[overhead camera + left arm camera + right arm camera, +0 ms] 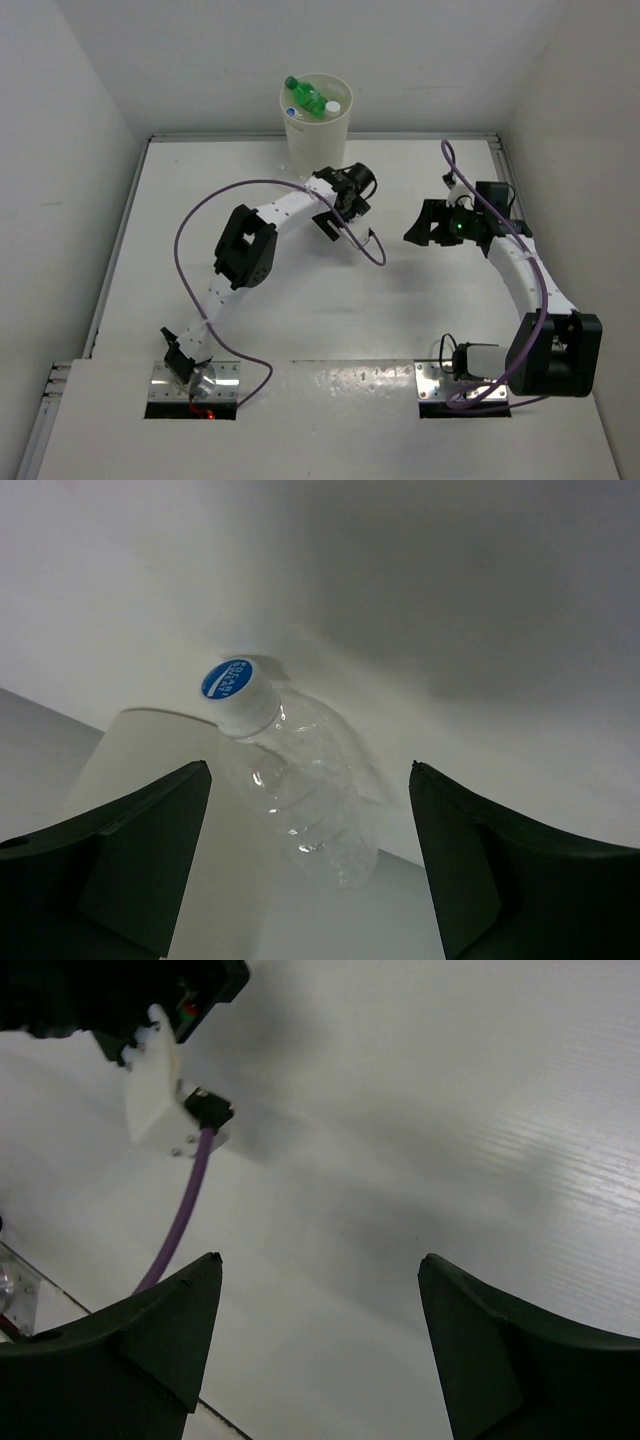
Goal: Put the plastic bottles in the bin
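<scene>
The cream-white bin stands at the table's far edge. A green bottle and a white-capped bottle lie in it. My left gripper hovers just in front of the bin, open and empty. In the left wrist view a clear bottle with a blue cap shows tilted beyond the open gripper, against the bin's side. I cannot tell whether it touches the bin. My right gripper is open and empty over the table's right middle. No other bottles are in view.
White walls close the table on three sides. The left arm's purple cable loops over the left middle. The right wrist view shows a white connector block with that cable above the bare table.
</scene>
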